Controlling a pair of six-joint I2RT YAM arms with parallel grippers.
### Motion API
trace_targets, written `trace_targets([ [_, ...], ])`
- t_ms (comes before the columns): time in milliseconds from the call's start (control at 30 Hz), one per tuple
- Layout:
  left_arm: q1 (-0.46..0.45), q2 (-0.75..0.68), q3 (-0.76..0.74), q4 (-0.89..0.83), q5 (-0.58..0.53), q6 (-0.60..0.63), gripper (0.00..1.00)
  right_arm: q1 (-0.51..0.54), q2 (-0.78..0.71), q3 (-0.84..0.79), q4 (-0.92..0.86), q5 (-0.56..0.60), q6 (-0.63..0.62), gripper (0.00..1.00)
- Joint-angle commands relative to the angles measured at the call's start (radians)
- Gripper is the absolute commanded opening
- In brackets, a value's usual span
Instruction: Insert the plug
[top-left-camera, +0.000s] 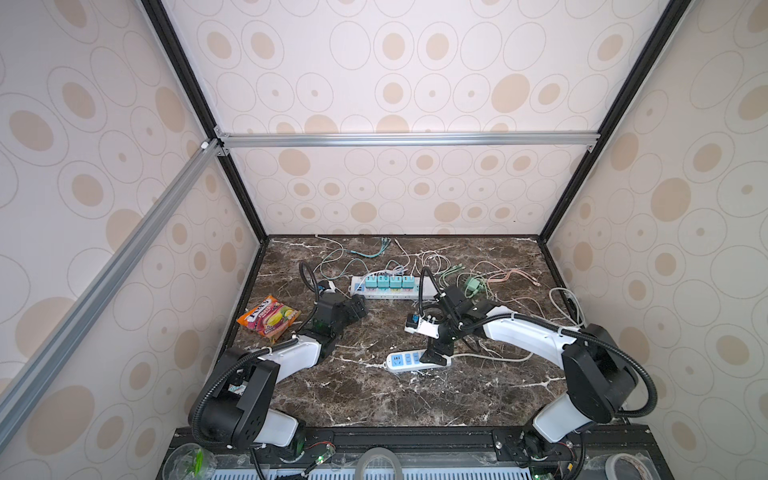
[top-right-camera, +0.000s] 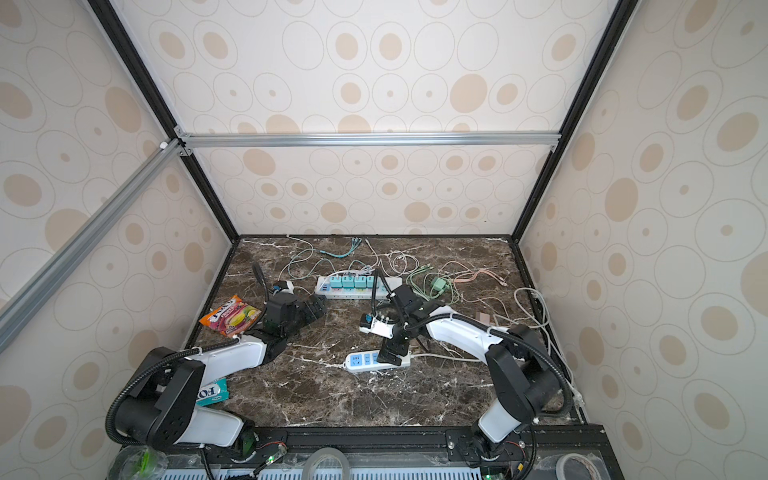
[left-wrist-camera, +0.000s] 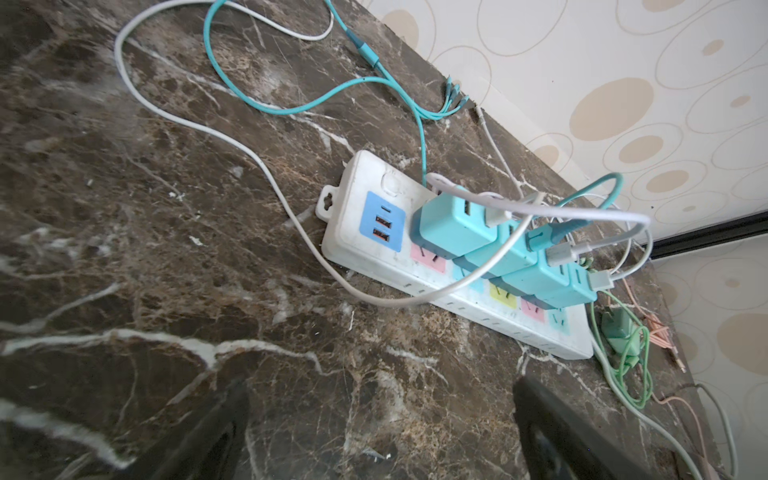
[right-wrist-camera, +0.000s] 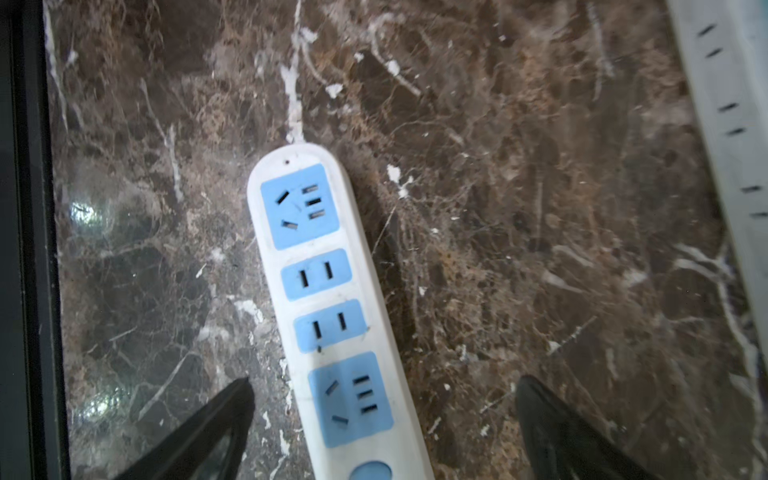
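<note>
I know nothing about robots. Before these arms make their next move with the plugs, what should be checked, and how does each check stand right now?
1. Right fingers apart and empty: ok.
2. Left fingers apart and empty: ok.
3. Plug in hand, ready to insert: not ok; neither arm holds one.
4. Free sockets on the small power strip: ok; the four in view are empty.
5. A loose plug to fetch: ok; a green charger lies unplugged near the long power strip.
6. Which socket is meant: cannot tell.
</note>
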Motion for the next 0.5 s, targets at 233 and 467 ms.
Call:
trace_targets([
  [233, 0.008, -0.011, 0.024, -0.065, -0.038, 0.043, 0.98, 0.071, 0.148, 0.119, -0.131, 0.144, -0.195, 0.98],
  [467, 0.008, -0.002, 0.030, -0.068, -0.029, 0.043, 0.98, 0.082, 0.208, 0.174, -0.173, 0.175, -0.189, 0.90],
])
